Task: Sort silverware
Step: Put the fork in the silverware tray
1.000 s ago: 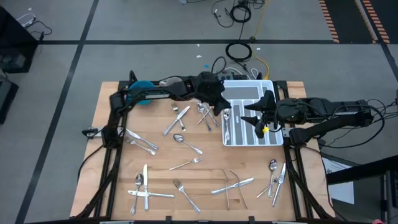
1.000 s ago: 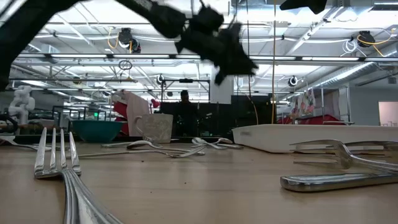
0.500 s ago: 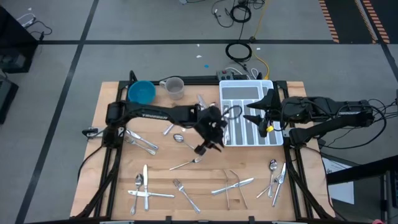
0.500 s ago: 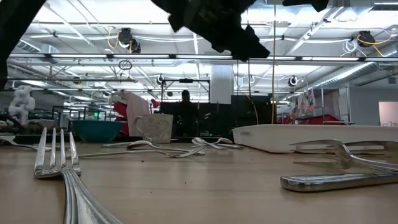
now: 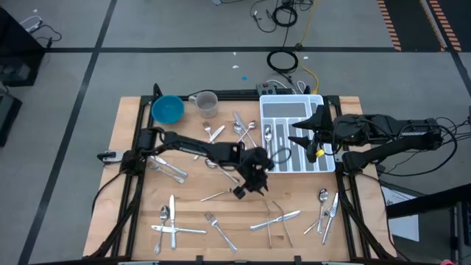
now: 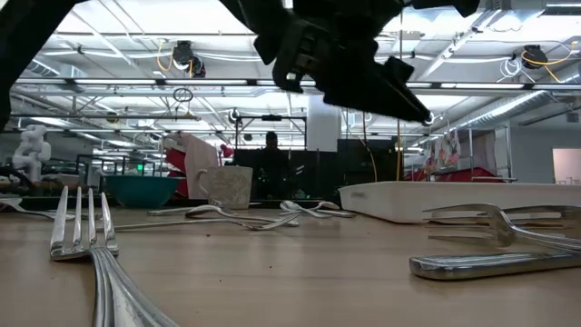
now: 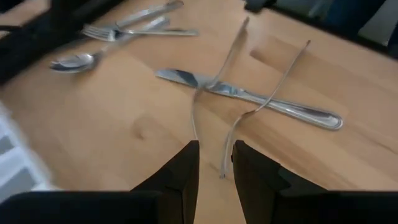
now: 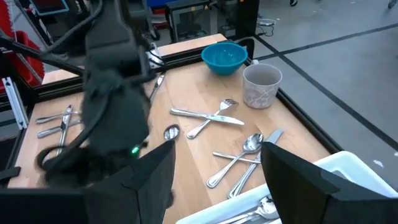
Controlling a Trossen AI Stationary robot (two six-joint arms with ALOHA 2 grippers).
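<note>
Shiny forks, spoons and knives lie flat and scattered on the wooden table. A knife (image 7: pixel 249 96) crossed by two forks (image 7: pixel 211 93) lies just ahead of my left gripper (image 7: pixel 215 168), whose fingers are open by a narrow gap and hold nothing. In the high view that gripper (image 5: pixel 246 188) hovers over mid-table, with this cluster (image 5: pixel 276 217) toward the near edge. A few pieces lie in the white tray (image 5: pixel 294 110). My right gripper (image 5: pixel 293 135) hovers over the tray, about half open (image 8: pixel 214 180) and holding nothing.
A blue bowl (image 5: pixel 168 109) and a grey cup (image 5: pixel 207 103) stand at the far edge. More silverware lies at the near-left (image 5: pixel 173 221), near-right (image 5: pixel 325 210), left (image 5: pixel 168 168) and far middle (image 5: pixel 243 129). A fork (image 6: pixel 86 227) lies close to the low camera.
My left gripper has swung from the tray's left edge toward the table's near edge, out over mid-table, and the arm no longer covers the bowl and cup. My right arm has kept still.
</note>
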